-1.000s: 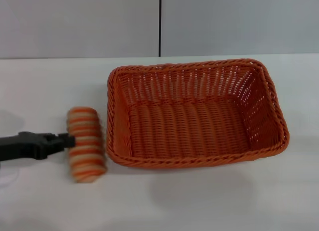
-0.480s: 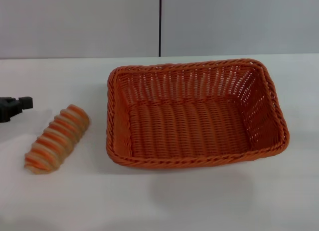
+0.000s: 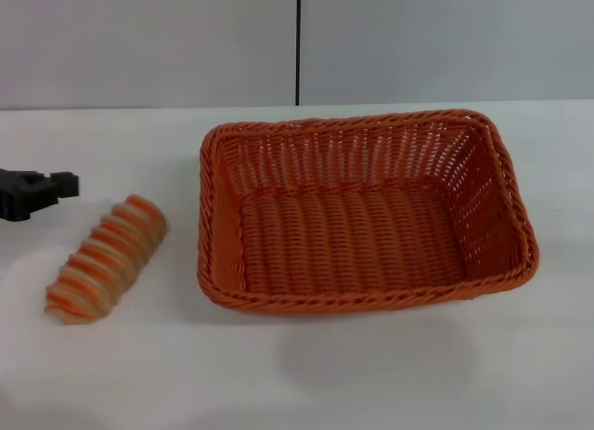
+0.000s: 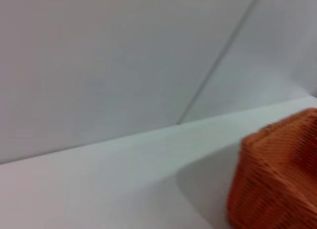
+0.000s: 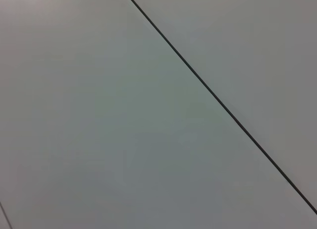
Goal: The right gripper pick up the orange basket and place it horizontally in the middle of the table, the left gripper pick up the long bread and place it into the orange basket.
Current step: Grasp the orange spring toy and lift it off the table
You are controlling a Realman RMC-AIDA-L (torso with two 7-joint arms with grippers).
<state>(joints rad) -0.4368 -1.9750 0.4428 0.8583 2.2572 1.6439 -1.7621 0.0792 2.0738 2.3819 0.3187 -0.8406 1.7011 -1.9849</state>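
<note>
The orange basket (image 3: 364, 303) sits lengthwise across the middle of the white table (image 3: 371, 379), open side up with nothing in it. The long bread (image 3: 106, 257) lies slantwise on the table to the basket's left, clear of it by a small gap. My left gripper (image 3: 65, 185) is a black shape at the left edge, just beyond the bread's far end and apart from it. A corner of the basket (image 4: 277, 174) shows in the left wrist view. The right gripper is out of view, and the right wrist view shows only wall.
A grey panelled wall (image 3: 297, 40) with a dark vertical seam rises behind the table's far edge. Bare white tabletop lies in front of the basket and to its right.
A second ago the left gripper touched the bread lying beside the basket. The bread has since swung slantwise and to the left, and the gripper pulled back left and away, then edged right.
</note>
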